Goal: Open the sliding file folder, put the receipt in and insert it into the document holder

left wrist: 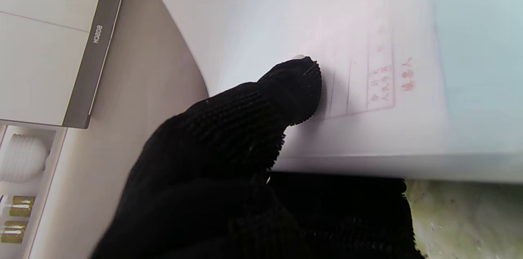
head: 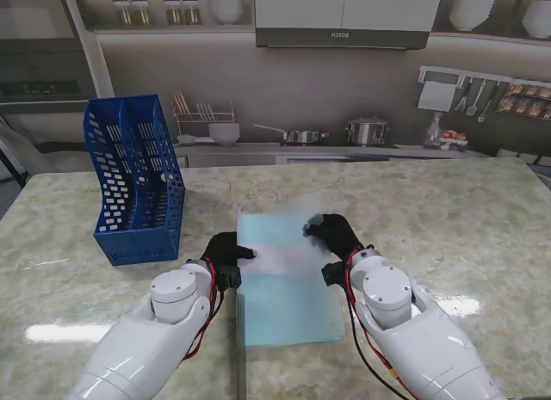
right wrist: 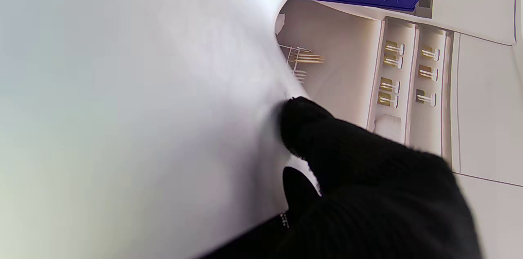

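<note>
Centre of the stand frame, just below the middle: the pale blue file folder (head: 288,310) is held up off the marble table (head: 448,219) between the two hands, and the white receipt (head: 288,245) sits over its upper part, blurred and partly lifted off it. The left hand (head: 225,252), black-gloved, is at the folder's left edge; in the left wrist view one fingertip (left wrist: 298,87) presses on the sheet beside a red-printed box, with more glove under the folder's edge, so it is pinching the folder (left wrist: 359,67). The right hand (head: 337,236) is at the folder's right edge, and the right wrist view shows a fingertip (right wrist: 302,128) against the curling sheet (right wrist: 143,108) with another finger behind it, gripping too. Upper left of the stand frame, well apart from the folder, the blue document holder (head: 138,181) stands upright.
</note>
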Controlling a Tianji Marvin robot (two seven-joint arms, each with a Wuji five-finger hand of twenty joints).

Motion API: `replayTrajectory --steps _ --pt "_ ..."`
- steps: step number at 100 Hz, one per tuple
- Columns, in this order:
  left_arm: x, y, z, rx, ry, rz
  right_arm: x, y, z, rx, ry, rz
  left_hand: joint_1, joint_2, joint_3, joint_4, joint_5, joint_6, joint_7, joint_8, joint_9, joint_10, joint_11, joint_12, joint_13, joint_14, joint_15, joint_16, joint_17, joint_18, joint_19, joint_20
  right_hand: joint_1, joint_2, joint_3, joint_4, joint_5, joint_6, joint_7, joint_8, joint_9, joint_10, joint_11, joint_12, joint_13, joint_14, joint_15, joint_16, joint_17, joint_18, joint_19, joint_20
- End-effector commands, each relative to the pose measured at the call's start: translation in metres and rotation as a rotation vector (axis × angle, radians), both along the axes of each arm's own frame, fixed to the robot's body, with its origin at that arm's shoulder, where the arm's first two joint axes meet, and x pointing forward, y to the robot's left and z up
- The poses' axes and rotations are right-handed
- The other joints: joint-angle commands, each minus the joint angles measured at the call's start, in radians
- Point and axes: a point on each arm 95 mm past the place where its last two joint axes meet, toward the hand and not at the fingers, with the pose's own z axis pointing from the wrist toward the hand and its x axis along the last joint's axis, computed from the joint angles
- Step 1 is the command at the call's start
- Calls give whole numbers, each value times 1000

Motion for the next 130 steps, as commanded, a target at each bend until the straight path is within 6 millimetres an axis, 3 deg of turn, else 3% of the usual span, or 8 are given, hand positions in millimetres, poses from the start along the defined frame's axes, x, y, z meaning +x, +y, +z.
replayTrajectory --steps 1,12,26,65,95,106,115,130 --pt "0 -7 5 -13 -8 -13 -4 6 -1 13 7 6 73 -57 31 -14 51 -64 96 90 87 -72 40 53 82 35 47 14 30 -133 100 5 112 66 136 67 142 -323 339 65 80 11 58 31 1 58 -6 13 -5 -71 149 32" --pt "-1 -7 7 -20 -6 -17 -4 6 0 14 5 6 77 -43 23 -11 -190 -173 778 386 177 -101 72 113 119 13 91 -22 75 -158 126 19 112 67 136 68 140 -323 338 64 80 11 57 30 3 63 -9 14 -5 -71 149 33" --pt "-2 -8 10 -37 -5 -24 -4 6 0 16 3 5 85 -25 23 -8 -148 -263 1052 449 203 -43 83 219 139 18 112 -7 104 -179 156 56 111 66 136 68 141 -322 335 62 81 12 56 28 3 63 -10 16 -5 -71 149 33" --pt "0 -6 13 -117 -48 -59 -5 7 1 50 8 -21 93 26 67 -5 -117 -326 1143 747 183 -36 224 337 132 -28 176 110 134 -234 196 285 104 64 133 75 110 -284 259 10 76 44 45 6 -8 112 -22 35 -24 -53 145 45" --pt "1 4 23 -135 -104 -116 -8 2 2 77 18 -61 93 1 145 -20 -103 -343 1142 893 164 -11 242 399 131 -54 204 177 141 -242 225 290 160 -42 2 6 -65 -93 102 -478 -6 85 -48 -165 -165 287 -162 24 -207 20 12 170" --pt "3 6 26 -131 -117 -125 -10 -2 4 72 4 -71 91 -1 157 -17 -107 -342 1145 903 159 -7 248 411 133 -63 212 186 149 -248 231 287 66 -71 -109 26 -181 19 32 -574 -142 113 -166 -238 -334 345 -323 3 -384 81 -112 160" --pt "4 8 29 -135 -124 -127 -11 -5 5 57 -6 -76 88 -3 163 -17 -109 -341 1145 908 157 -4 248 416 134 -66 217 188 156 -255 233 287 -137 -60 -86 129 -125 95 -437 -317 -268 133 -270 -328 -479 368 -526 -23 -556 127 -217 111" --pt "5 8 30 -134 -124 -127 -12 -11 6 36 -22 -105 84 -3 168 -16 -110 -340 1143 914 156 -6 248 421 135 -71 221 190 162 -260 233 287 -461 -122 -7 103 -278 232 -591 -333 -473 156 -456 -436 -703 394 -832 -123 -752 179 -380 41"
